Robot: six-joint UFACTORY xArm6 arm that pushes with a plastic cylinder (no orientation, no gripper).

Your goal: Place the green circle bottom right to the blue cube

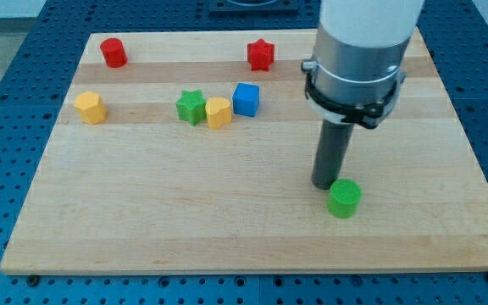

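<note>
The green circle (344, 198) is a short green cylinder standing on the wooden board (185, 220), toward the view's lower right. My tip (324, 185) rests on the board just to the left of and slightly above the green circle, touching or nearly touching it. The blue cube (246, 99) sits near the middle of the board's upper part, well up and to the left of the tip and the green circle. The arm's wide grey body rises from the rod to the view's top.
A yellow heart-like block (219, 112) touches a green star (191, 108) just left of the blue cube. A red star (261, 54) and a red cylinder (113, 52) sit near the top edge. A yellow block (91, 108) lies at the left.
</note>
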